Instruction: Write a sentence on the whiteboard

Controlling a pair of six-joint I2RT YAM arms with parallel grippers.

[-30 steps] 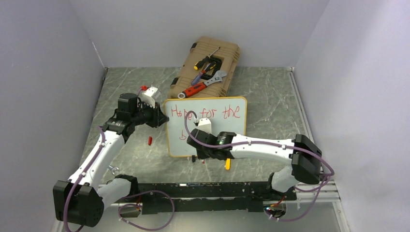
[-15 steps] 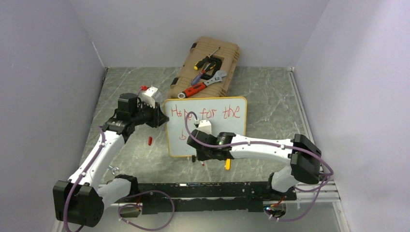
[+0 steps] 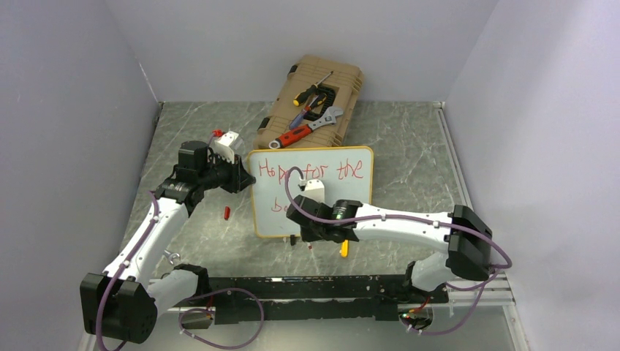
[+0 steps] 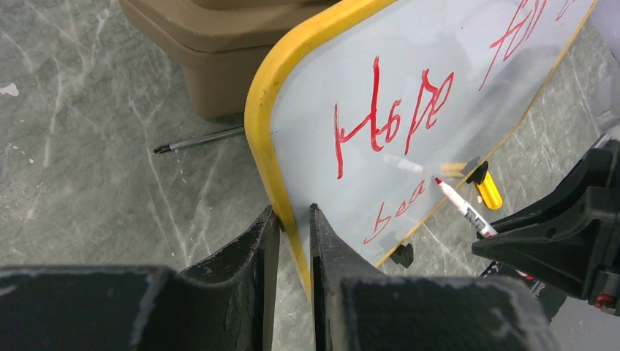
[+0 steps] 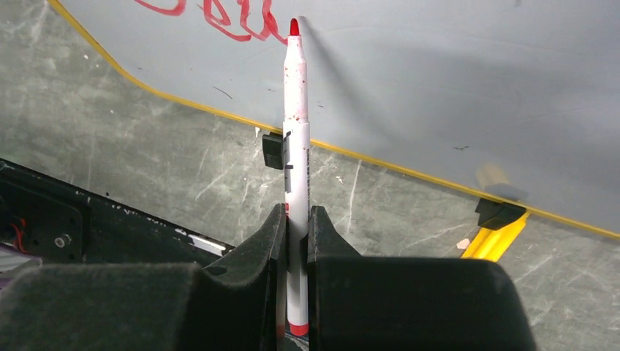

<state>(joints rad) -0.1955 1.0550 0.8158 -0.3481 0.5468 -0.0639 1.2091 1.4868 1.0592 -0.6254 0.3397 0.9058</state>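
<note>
I have the whiteboard propped at a tilt near the middle of the tabletop, its far edge just in front of the tan tool case that sits against the far edge. Hand tools lie on the case lid.

My left gripper is closed on the board's left edge, one finger on each side of the yellow frame, pinching it.

My right gripper is clamped on a white marker with a red tip. The marker points away from the jaws toward the board's lower left part. The tip sits just right of the last red stroke there. From the wrist views it looks very close to the surface, but I cannot tell whether it touches.

The sentence is in red handwriting. The top line reads "Hope for the" across the board. A second line below it shows only its first few letters, starting with "be".

On the tabletop left of the board lies a small red cap. At the board's near edge a short yellow piece lies beside one black foot. A thin screwdriver shaft pokes out by the case's base.
</note>
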